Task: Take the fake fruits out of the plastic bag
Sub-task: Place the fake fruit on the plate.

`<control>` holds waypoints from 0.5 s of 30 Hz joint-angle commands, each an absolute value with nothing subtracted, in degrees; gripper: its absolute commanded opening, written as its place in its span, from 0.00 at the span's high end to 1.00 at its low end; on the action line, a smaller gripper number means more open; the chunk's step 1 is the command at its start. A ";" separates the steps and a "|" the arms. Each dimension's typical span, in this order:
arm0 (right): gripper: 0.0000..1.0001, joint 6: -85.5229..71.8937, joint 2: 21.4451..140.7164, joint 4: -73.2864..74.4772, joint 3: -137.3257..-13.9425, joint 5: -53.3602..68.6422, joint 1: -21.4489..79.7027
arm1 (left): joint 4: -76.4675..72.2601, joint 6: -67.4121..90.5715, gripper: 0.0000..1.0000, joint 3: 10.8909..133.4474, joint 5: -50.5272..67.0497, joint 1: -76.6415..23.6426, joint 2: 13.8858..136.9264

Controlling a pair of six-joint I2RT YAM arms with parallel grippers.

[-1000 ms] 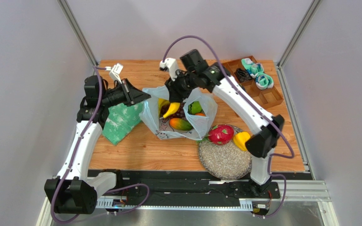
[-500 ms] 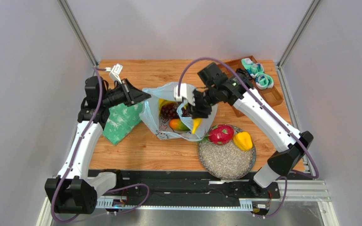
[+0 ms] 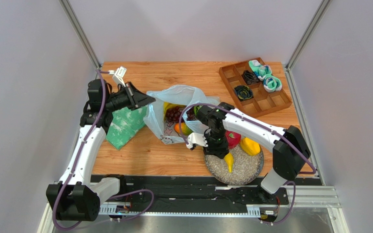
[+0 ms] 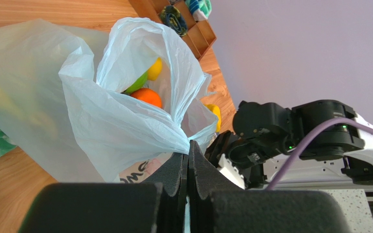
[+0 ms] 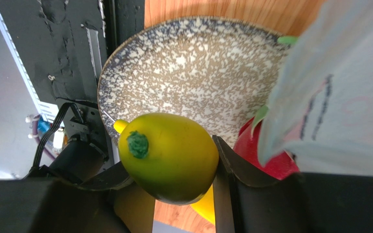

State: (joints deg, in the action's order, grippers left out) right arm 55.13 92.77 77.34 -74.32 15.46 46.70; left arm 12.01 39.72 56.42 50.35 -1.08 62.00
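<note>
Top external view: right gripper [image 3: 221, 152] hangs over the speckled plate [image 3: 216, 170] w/ a banana [image 3: 229, 161] pointing down toward the near rim; right wrist view confirms the jaws are clamped on that banana [image 5: 169, 155], one finger each side, w/ bare plate [image 5: 174, 63] beyond it. Dragon fruit [image 3: 232, 138] and a yellow piece [image 3: 250, 145] sit on the plate's far side; the rest of the fake fruits, i.e. grapes [image 3: 174, 114], mango [image 3: 183, 129], an orange [image 4: 146, 97] and green bits [image 4: 136, 83], lie inside the plastic bag [image 3: 174, 97], just left of the plate. Left gripper [image 4: 188, 148] has its jaws pressed together on a fold of bag film at the mouth, so the opening stands up. Step in hand looks like the drop-off; to do it well, I'd bring the banana low over the bare speckled area before parting the jaws, since a curved glossy fruit let go from height prob. rocks or skids; aim inboard, not at the near rim, where a roll would take it off the plate; leave a gap to the dragon fruit so it isn't nudged. Bag film [image 5: 329, 97] hangs just beside the right fingers in the wrist view, so back out upward first, then across, to avoid snagging; left pinch is best left as is, so the mouth is open for the next reach.
</note>
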 commanded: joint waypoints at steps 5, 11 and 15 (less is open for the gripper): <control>0.78 47.99 95.97 88.42 -71.55 10.63 49.13 | 10.81 39.20 1.00 55.37 49.83 -0.70 60.56; 0.02 43.78 96.77 85.61 -71.97 9.58 50.36 | 10.90 39.20 1.00 55.63 50.10 -0.70 60.82; 0.00 43.50 94.49 86.74 -79.15 10.36 50.27 | 10.99 39.02 1.00 55.46 50.01 -0.70 60.56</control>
State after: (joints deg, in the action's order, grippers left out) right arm 45.71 96.84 77.47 -71.24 10.20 50.22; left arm 12.12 39.72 55.31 50.04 -1.08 61.69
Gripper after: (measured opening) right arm 0.996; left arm 0.017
